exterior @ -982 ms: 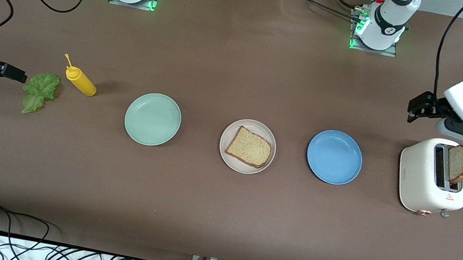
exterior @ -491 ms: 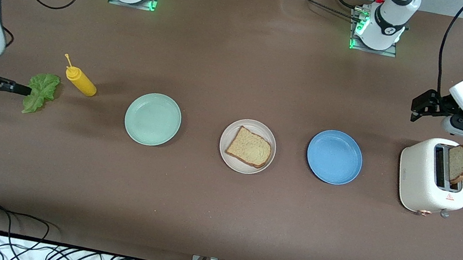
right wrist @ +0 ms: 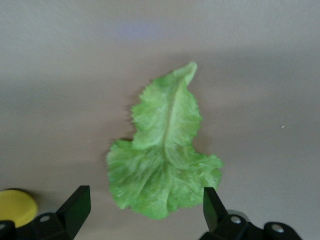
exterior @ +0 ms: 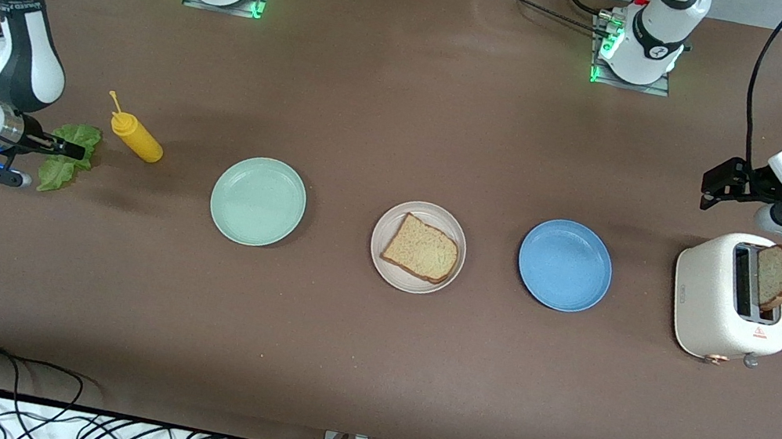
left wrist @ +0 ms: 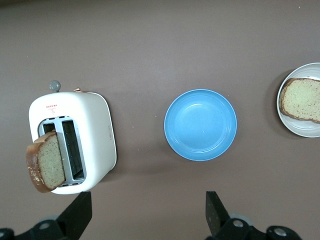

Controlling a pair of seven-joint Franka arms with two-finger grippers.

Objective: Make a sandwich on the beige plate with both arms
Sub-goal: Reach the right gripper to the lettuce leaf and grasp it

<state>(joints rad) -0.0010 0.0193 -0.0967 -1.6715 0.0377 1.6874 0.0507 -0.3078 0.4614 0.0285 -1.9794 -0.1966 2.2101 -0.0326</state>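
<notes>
One bread slice (exterior: 421, 248) lies flat on your beige plate (exterior: 380, 253), mid-table w/ the mint-green plate (exterior: 258, 200) beside it toward the right arm's end and the blue plate (exterior: 564, 264) beside it toward the left arm's end. Past the blue plate, at the left arm's end, you've got a white toaster (exterior: 709, 312) w/ a 2nd slice (exterior: 779, 276) sticking up from a slot. Left gripper (left wrist: 149, 214) hangs over the table near the toaster, fingers spread, holding nothing. Right gripper (right wrist: 141, 210) is over the lettuce leaf (right wrist: 164, 152), fingers wide, empty; the leaf lies flat next to the yellow squeeze bottle (exterior: 136, 136), well apart from the plate toward the right arm's end.
</notes>
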